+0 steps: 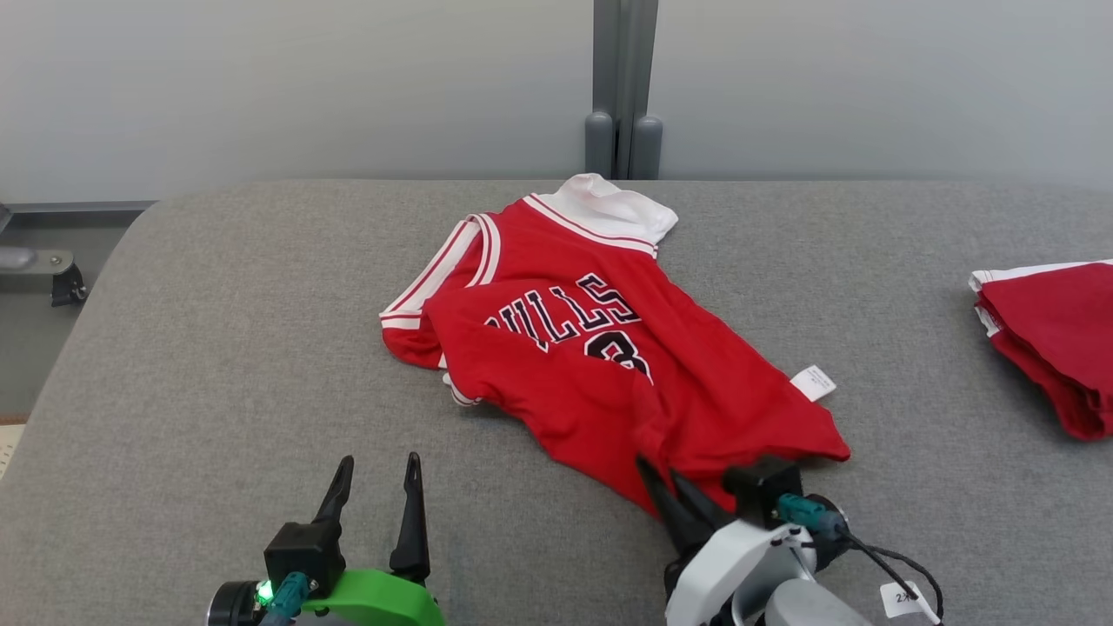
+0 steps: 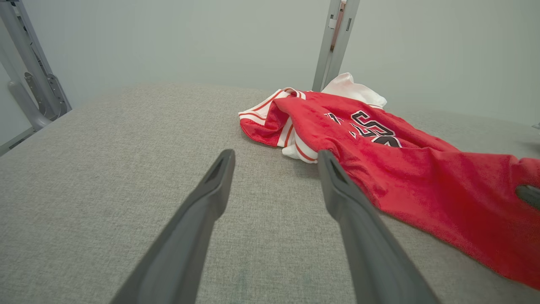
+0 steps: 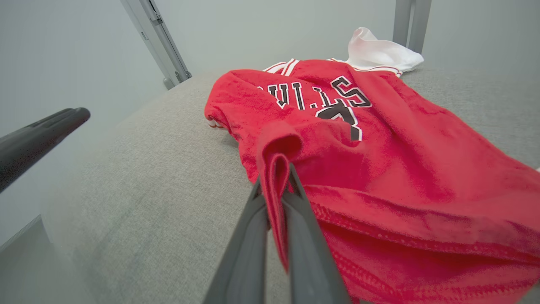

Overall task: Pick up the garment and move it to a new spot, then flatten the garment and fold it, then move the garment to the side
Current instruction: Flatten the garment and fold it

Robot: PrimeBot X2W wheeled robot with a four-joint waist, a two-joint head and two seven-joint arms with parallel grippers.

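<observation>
The garment (image 1: 600, 348) is a red basketball jersey with white trim and dark lettering, lying rumpled in the middle of the grey table (image 1: 217, 365). My right gripper (image 1: 665, 474) is shut on the garment's near hem; in the right wrist view a pinched fold of red cloth (image 3: 276, 169) stands up between its fingers (image 3: 303, 236). My left gripper (image 1: 376, 474) stands open over bare table to the left of the garment, holding nothing. In the left wrist view the garment (image 2: 400, 160) lies just right of the open fingers (image 2: 350, 211).
A folded stack of red cloth (image 1: 1056, 339) lies at the table's right edge. A grey upright post (image 1: 622, 87) stands behind the table's far edge. A metal bracket (image 1: 43, 269) sits off the table's left side. Bare grey surface stretches left of the garment.
</observation>
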